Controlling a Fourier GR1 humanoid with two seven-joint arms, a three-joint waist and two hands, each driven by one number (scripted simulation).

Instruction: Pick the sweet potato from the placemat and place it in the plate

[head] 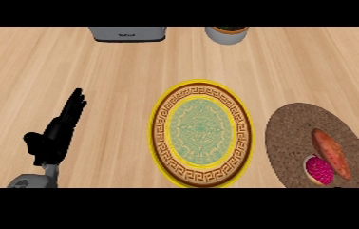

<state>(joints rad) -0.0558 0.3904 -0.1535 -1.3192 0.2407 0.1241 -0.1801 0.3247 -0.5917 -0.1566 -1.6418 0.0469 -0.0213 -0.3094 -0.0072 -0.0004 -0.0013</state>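
Observation:
An orange sweet potato (pixel 331 152) lies on the round brown placemat (pixel 294 138) at the right edge of the counter. Left of the mat stands the plate (pixel 201 133), with a yellow rim, a brown key-pattern band and a green centre; nothing is on it. My left hand (pixel 60 130) shows at the lower left, fingers straight and pointing up, resting far from both plate and mat. My right hand shows nowhere in the view.
A halved red-fleshed fruit (pixel 320 170) lies on the mat touching the sweet potato's near end. A grey toaster (pixel 128 33) and a grey pot (pixel 227 33) stand at the counter's far edge.

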